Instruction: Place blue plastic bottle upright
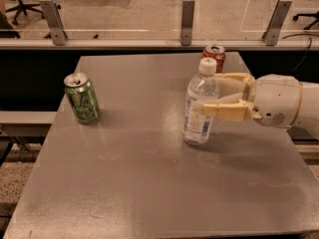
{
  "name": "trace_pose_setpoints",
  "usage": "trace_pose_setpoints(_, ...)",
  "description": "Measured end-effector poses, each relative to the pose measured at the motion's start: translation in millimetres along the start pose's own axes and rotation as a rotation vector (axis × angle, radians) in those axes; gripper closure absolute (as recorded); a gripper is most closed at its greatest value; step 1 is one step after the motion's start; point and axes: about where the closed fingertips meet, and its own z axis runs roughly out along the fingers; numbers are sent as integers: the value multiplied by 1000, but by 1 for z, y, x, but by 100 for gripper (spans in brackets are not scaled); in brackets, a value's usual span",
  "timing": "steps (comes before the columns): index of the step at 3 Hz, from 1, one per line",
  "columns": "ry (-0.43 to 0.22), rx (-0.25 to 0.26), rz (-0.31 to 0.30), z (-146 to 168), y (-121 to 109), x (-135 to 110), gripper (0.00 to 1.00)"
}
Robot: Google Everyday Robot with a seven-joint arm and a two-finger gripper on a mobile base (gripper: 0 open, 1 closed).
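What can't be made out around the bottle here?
Camera view:
Red soda can: lower part hidden behind the blue plastic bottle and gripper.
Bottle's label print: too small to read.
Gripper, right of the bottle, fingers opening around it: far contact hidden by the bottle; arm cut off at right edge.

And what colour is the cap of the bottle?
The cap is white, clearest in the camera view; the gripper is letting go of the bottle at its middle.
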Motion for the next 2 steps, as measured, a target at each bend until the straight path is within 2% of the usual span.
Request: trace_pose_setpoints(2,-13,-21,-24,2,4,8,15)
